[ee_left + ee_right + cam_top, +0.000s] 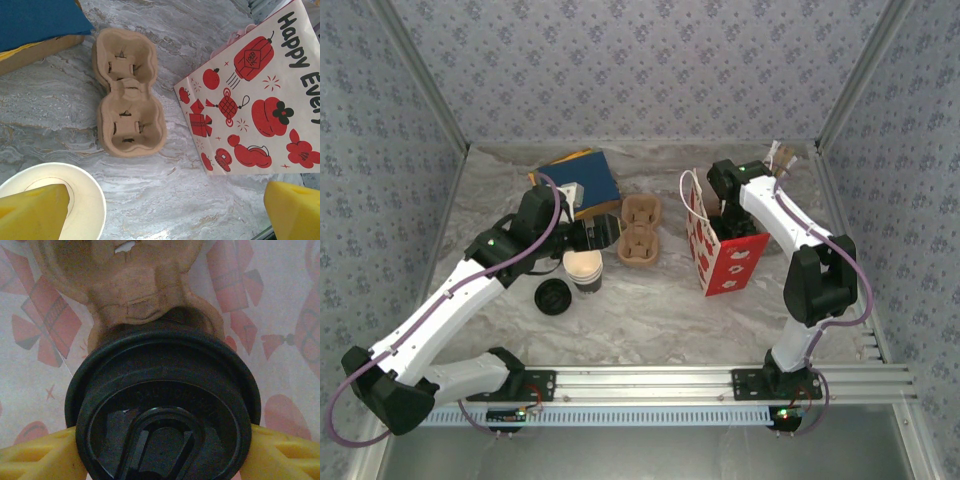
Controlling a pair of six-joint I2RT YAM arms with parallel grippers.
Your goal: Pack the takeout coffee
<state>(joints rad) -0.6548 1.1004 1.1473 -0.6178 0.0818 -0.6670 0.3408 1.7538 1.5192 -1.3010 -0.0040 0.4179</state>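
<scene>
The takeout coffee (162,410) shows in the right wrist view as a round black lid seen from above. My right gripper (162,460) is shut on it, a yellow finger (40,460) pressing each side. It hangs inside the red-and-white paper bag (728,255), just above a brown pulp cup carrier (130,285) lying in the bag. My left gripper (165,215) is open over bare marble, with one fingertip (35,212) above an open lidless paper cup (75,195).
A second pulp carrier (640,232) lies empty at mid-table beside the bag (260,100). The lidless paper cups (584,268) and a loose black lid (553,296) sit in front of my left arm. A blue-topped box (580,178) lies at the back.
</scene>
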